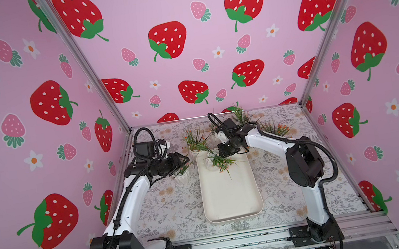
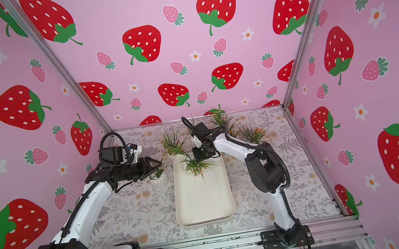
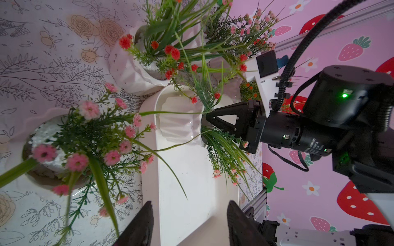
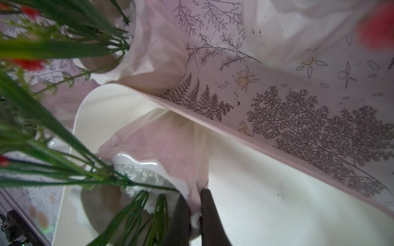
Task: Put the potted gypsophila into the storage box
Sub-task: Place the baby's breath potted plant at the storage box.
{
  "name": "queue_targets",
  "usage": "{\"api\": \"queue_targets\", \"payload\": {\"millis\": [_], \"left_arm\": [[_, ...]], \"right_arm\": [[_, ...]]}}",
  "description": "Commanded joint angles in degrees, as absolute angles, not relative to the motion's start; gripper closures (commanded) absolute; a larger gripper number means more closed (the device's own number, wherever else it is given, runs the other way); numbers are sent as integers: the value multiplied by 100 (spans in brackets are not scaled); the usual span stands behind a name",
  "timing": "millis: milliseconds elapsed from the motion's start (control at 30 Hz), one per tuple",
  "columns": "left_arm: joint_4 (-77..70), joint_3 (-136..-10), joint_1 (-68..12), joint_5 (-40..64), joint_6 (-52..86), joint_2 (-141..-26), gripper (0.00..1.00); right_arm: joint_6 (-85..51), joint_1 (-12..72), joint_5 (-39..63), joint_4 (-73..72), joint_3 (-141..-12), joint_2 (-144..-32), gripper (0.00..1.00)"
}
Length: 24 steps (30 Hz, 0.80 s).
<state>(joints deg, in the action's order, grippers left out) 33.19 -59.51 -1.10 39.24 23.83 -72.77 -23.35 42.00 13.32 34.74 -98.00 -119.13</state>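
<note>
One potted gypsophila (image 1: 209,163), pink-flowered, is inside the storage box (image 1: 230,195), at the box's far end and close to its far left corner. Its grassy sprigs spread out over the box floor towards the near end. The right claw (image 4: 195,202) is clenched on this pot's rim. In the right wrist view one finger is inside the mouth, next to the white foam filling, and the other is outside on the ribbed wall. Whether the pot's base rests on the box floor, I cannot tell.

The rest of the box holds nothing.

Just beside the box's left long side stands a second pot (image 1: 182,178) on the counter (image 1: 168,210), also with pink flowers. The left claw (image 1: 185,162) hovers over it, released. In the left wrist view its two dark fingers (image 3: 147,223) stand well apart with nothing between them.

A third pot (image 1: 194,153), with red-orange flowers, stands on the counter just beside the box's far left corner. Its long leaves lean in over the box's rim.

Beyond the box's far end more sprigs rise behind the right arm, a green tuft (image 1: 241,116) and an orange-flowered one (image 1: 278,128). Their pots are mostly hidden.

The counter has a pale floral print. Pink strawberry-patterned walls (image 1: 180,39) close in the space around the box on three sides.
</note>
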Motion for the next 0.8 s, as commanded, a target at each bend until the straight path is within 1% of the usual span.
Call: {"api": "queue_targets", "payload": {"millis": [0, 367, 467, 667, 767], "left_arm": [[3249, -5889, -68, 4034, 2393, -7146, 43], [3233, -5871, -31, 4052, 2413, -7146, 43], [3217, -5870, -27, 4058, 2405, -7146, 43], [3088, -5823, -26, 4168, 2428, -7078, 42], [2890, -5749, -24, 4367, 2473, -6986, 42]], "right_arm": [[-2520, 4255, 1444, 3303, -10046, -11916, 86], [-2505, 4261, 1574, 3386, -10100, -11932, 77], [-2437, 4256, 1544, 3353, -9966, -11663, 73], [-2173, 4198, 1453, 3199, -9268, -10772, 60], [-1945, 4078, 1415, 3134, -8839, -10276, 58]]}}
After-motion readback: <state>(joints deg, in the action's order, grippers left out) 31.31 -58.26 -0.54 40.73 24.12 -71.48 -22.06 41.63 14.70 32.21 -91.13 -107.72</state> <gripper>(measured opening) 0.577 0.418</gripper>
